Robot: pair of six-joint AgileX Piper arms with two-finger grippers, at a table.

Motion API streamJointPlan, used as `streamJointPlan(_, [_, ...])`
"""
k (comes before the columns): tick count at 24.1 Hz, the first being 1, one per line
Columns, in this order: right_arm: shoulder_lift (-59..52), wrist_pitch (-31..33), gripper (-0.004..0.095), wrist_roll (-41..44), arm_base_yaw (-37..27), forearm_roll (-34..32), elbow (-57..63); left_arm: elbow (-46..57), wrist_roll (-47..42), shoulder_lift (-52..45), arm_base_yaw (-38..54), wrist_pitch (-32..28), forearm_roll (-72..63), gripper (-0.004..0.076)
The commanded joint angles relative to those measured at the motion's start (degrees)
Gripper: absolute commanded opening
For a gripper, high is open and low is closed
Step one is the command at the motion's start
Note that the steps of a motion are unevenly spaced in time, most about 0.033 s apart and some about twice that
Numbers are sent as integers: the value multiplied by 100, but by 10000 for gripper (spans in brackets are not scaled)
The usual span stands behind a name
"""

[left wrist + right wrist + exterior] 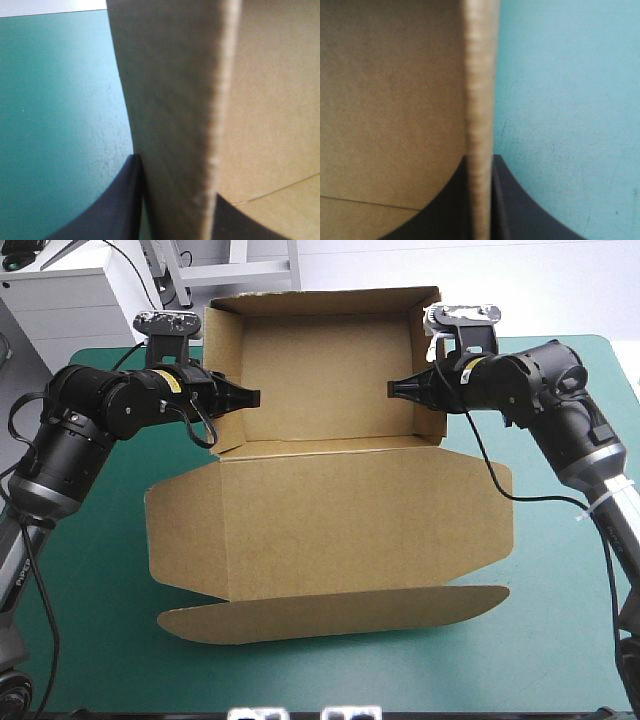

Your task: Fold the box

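We're mid-fold, as we read it: the box is held up over the far half of the table, tray part up w/ back and side walls raised. The lid slopes down toward the near edge, and its front flap is tilted too. The left gripper is clamped on the left side wall, and the right gripper on the right side wall. In both wrist views the board edge runs up between the black fingers, which are all but together w/ only the sheet between them. So the step in hand is prob. holding the box up by both side walls. We can't tell whether any tabs are tucked at the floor. Next move, we'd say, calls for lowering the box to the table and letting go evenly on both sides so neither wall springs out, then backing each gripper off w/o dragging the board. Surface: the teal-green cover is flat and looks smooth, so the box could slide once set down if pushed from one side only. Room: there's bare cover left & right of the box for the arms to back off, but the lid hangs over most of the near half.
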Motion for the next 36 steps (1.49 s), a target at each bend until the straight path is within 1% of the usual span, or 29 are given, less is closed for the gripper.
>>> streamJointPlan(1, [-169, -360, -8, -236, -32, -8, -169, -193, 447, -228, -47, -411, -411, -8])
streamJointPlan(4, [-169, -137, -8, -397, -32, -8, -169, -193, 599, -59, -47, -276, -525, -8])
streamJointPlan(10, [-42, 355, -8, -604, -32, -70, -169, -193, 900, 573, -47, 239, -615, -8])
streamJointPlan(11, [80, 565, -8, -653, -32, -102, -169, -193, 945, 804, -47, 372, -615, -8])
streamJointPlan(15, [639, 1141, -9, -839, -32, -47, -169, -193, 1108, 1294, -47, 448, -604, -8])
streamJointPlan(20, [1323, 1251, -20, -849, -32, -32, -169, -193, 1156, 1753, -47, 447, -431, -8])
streamJointPlan(25, [1773, 1288, -18, -849, -32, 39, -169, -193, 1213, 2215, -36, 496, -433, -8])
streamJointPlan(33, [1831, 1287, -20, -851, -42, 59, -169, -193, 1253, 2577, -36, 882, -433, -8])
streamJointPlan(36, [1831, 1312, -20, -851, -42, 119, -169, -193, 1253, 2595, -36, 1010, -433, 22])
